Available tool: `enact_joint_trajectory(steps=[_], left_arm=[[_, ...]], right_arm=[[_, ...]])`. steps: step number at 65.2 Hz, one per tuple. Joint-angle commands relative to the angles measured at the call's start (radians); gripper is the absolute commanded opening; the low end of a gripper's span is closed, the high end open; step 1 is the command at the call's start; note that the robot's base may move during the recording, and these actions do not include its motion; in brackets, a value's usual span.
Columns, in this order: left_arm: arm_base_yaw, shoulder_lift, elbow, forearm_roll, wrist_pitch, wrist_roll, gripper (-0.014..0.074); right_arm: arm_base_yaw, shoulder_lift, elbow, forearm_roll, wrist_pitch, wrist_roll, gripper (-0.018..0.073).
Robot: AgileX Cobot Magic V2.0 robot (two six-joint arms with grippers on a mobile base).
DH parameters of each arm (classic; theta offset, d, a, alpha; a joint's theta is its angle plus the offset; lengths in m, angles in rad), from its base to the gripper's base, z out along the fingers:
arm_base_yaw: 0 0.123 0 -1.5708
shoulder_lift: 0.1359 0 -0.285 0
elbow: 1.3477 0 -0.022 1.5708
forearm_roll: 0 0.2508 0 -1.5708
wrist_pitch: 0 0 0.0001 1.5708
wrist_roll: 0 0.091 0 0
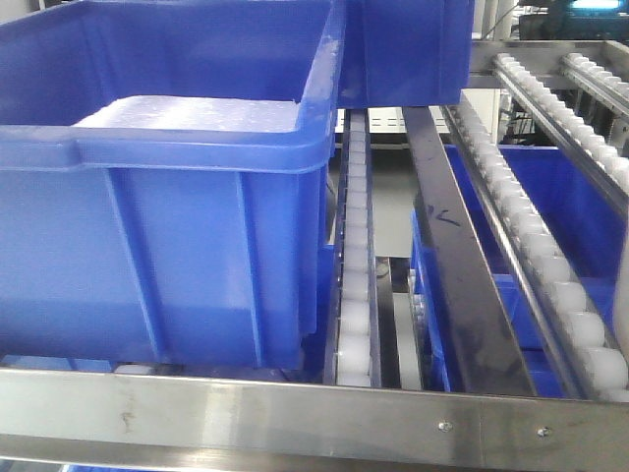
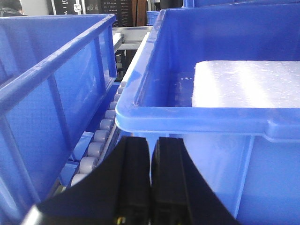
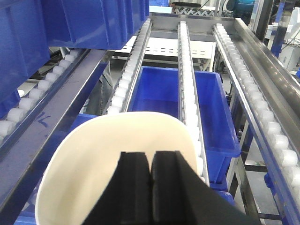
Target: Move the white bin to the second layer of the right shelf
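The white bin (image 3: 117, 145), a glossy off-white tub, fills the lower part of the right wrist view and hangs tilted over the roller rails (image 3: 188, 89). My right gripper (image 3: 151, 157) is shut on its near wall, the black fingers pressed together. In the left wrist view my left gripper (image 2: 151, 143) is shut with nothing between its fingers. It sits just under the front rim of a blue crate (image 2: 187, 117). The front view shows only a sliver of the bin at its right edge, and no gripper.
The blue crate (image 1: 167, 162) holds a white foam slab (image 1: 187, 113) and rests on roller tracks (image 1: 354, 246) behind a steel front bar (image 1: 295, 413). A second blue crate (image 2: 42, 79) stands to its left. Another open blue crate (image 3: 213, 117) sits on the level below the rails.
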Motion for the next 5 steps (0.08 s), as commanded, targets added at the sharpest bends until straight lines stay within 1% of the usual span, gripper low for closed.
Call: enact_joint_trajectory(steps=[1, 5], left_arm=[[0.0, -0.013, 0.037, -0.006, -0.084, -0.003, 0.0085], [0.0, -0.013, 0.037, -0.006, -0.084, -0.003, 0.0085]], right_arm=[[0.004, -0.016, -0.016, -0.006, -0.083, 0.002, 0.0057], [0.004, -0.016, -0.016, -0.006, -0.083, 0.002, 0.0057]])
